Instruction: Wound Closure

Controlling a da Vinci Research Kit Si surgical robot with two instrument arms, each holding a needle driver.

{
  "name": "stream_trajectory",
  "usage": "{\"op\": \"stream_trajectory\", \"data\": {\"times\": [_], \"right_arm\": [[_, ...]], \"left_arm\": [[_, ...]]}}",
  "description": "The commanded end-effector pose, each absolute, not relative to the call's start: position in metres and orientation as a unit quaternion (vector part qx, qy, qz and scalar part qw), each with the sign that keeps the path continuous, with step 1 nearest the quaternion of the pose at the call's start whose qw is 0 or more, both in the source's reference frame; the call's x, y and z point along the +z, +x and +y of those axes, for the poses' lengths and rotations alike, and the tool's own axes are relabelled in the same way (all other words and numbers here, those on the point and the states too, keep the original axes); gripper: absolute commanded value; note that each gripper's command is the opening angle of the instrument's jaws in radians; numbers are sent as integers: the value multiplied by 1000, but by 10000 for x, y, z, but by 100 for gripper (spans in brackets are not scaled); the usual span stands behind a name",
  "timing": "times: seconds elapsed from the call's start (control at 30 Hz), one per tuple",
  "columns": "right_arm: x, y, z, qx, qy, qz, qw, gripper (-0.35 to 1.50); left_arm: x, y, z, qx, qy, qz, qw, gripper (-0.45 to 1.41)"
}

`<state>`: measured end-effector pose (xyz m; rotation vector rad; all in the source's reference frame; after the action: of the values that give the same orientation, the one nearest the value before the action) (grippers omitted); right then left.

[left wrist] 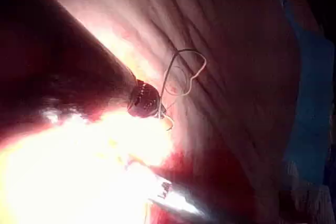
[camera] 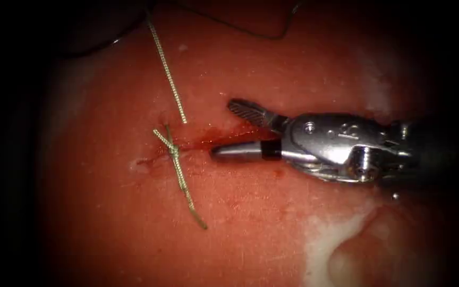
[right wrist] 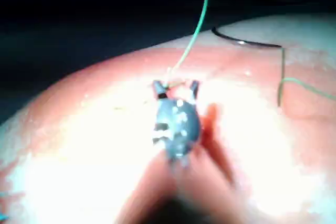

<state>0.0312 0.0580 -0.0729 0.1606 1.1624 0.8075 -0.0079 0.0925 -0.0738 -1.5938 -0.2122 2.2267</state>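
Note:
The cut [camera: 213, 139] runs across the tissue [camera: 251, 234] with red fluid along it. A tied knot [camera: 174, 151] sits on its left part, and two cut tails spread from it. A longer light thread [camera: 167, 72] lies above the knot with its end free. My right tool [camera: 222, 128] reaches in from the right with its jaws open over the cut, holding nothing. In the right wrist view the dark curved needle [right wrist: 244, 43] lies on the tissue beyond those jaws, in neither tool. In the left wrist view a thread loop [left wrist: 184, 74] curls beside my left tool's tip [left wrist: 144, 100].
A thin dark thread [camera: 251, 34] curves along the tissue's far edge. Pale fat [camera: 325, 239] shows at the lower right of the tissue. In the left wrist view a bright metal tool [left wrist: 173, 200] lies near blue drape [left wrist: 315, 103].

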Motion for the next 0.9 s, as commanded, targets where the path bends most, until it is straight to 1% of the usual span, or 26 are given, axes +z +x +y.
{"op": "stream_trajectory", "data": {"times": [0.03, 0.17, 0.2, 0.27, 0.33, 0.47, 0.63, 0.67, 0.7, 0.73, 0.77, 0.83, 0.9], "right_arm": [[-729, 277, 577, 381, 68, 526, 757, 131], [-736, 236, 571, 392, 59, 520, 757, 133], [-738, 223, 564, 397, 53, 517, 756, 133], [-738, 217, 557, 403, 46, 514, 756, 133], [-738, 214, 549, 410, 36, 510, 755, 133], [-727, 228, 525, 405, 47, 513, 755, 133], [-724, 242, 522, 403, 54, 516, 754, 133], [-725, 244, 521, 403, 55, 517, 754, 133], [-725, 245, 520, 402, 55, 517, 754, 133], [-726, 246, 519, 402, 56, 517, 754, 133], [-727, 246, 517, 402, 56, 517, 754, 133], [-727, 249, 517, 404, 58, 517, 752, 133], [-727, 254, 517, 403, 60, 518, 752, 135]], "left_arm": [[-719, -95, 923, 796, -564, -72, 207, -35], [-695, -119, 921, 793, -566, -75, 211, -35], [-685, -133, 922, 791, -568, -78, 212, -35], [-678, -146, 924, 789, -570, -82, 215, -35], [-671, -163, 929, 785, -575, -83, 215, -35], [-655, -206, 952, 772, -590, -86, 221, -35], [-624, -233, 964, 769, -590, -93, 227, -35], [-615, -239, 965, 768, -589, -96, 230, -16], [-608, -241, 966, 767, -586, -99, 242, -6], [-598, -240, 966, 763, -576, -106, 273, 26], [-596, -232, 964, 761, -573, -112, 284, 41], [-606, -209, 958, 761, -563, -121, 299, 62], [-620, -187, 947, 767, -553, -125, 301, 74]]}}
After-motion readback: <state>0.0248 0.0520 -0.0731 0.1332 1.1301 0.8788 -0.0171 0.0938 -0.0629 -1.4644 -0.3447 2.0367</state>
